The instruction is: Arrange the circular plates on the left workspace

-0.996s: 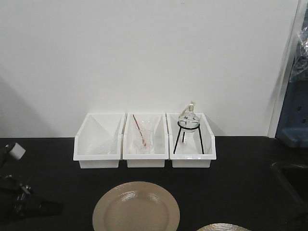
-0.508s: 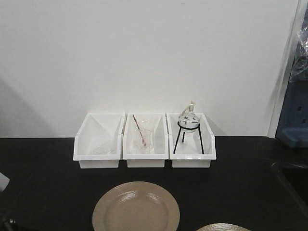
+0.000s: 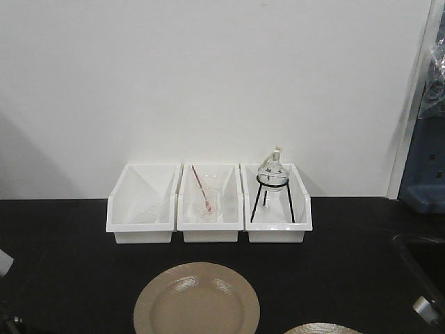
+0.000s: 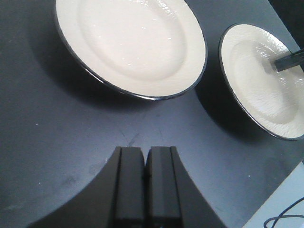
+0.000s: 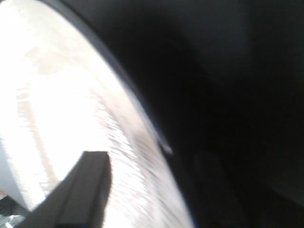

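**Plates both on the countertop, one under the right arm**

Fingers (image 4: 130, 183) of the left gripper (image 4: 145, 151) are pressed together with nothing between them, low over the bare countertop (image 4: 52, 128). From them, the first plate (image 4: 130, 42) lies flat at 12 o'clock and the second plate (image 4: 263, 80) at 2 o'clock, near each other but apart. The right gripper (image 4: 289, 60) reaches over the second plate. Its own view is blurred, but its fingers are apart, not yet clamped on the rim. In the front view the bins (image 3: 208, 209) stand at 12 o'clock of the first plate. I judge the first plate as placed; the second still needs gripping, lifting and carrying over to it.
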{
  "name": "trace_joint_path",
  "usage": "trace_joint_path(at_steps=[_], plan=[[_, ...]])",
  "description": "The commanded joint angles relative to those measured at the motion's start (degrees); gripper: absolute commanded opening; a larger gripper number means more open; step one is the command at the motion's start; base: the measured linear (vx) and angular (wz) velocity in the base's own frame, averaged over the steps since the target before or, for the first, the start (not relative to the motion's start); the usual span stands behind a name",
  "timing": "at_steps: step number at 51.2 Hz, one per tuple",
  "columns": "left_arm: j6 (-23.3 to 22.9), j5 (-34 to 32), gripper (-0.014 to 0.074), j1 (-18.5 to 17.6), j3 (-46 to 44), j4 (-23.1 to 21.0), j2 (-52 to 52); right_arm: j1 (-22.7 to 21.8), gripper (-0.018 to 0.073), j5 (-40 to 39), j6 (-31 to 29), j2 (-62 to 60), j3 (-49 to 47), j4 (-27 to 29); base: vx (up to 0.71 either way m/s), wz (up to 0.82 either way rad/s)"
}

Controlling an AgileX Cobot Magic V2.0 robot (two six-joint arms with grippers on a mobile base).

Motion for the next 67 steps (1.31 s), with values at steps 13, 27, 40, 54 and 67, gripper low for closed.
trace_joint_path(at_steps=[13,27,40,54,67], plan=[[0.19,-1.53,-0.0001,0.26,-1.38,-1.88,-1.52,0.07,-0.0011,3.51,-0.95,-2.51,-1.41,2.85,0.00,0.00],[0.19,-1.95,-0.0001,0.26,-1.38,-1.95,-1.52,-2.42,-0.0006,2.21,1.19,-12.44,-1.60,3.55,0.00,0.00],[0.08,-2.20,-0.0001,0.26,-1.38,-2.00,-1.52,-3.80,-0.0006,0.86,2.42,-19.99,-1.60,15.50,0.00,0.00],[0.02,-2.38,-0.0001,0.26,-1.38,-2.41,-1.52,8.87,-0.0005,-8.20,-2.16,-17.79,-1.87,35.18,0.00,0.00],[0.02,-2.45,-0.0001,0.26,-1.38,-2.40,-1.52,23.49,-0.0005,-14.71,-3.21,-8.57,-10.28,39.58,0.00,0.00]])
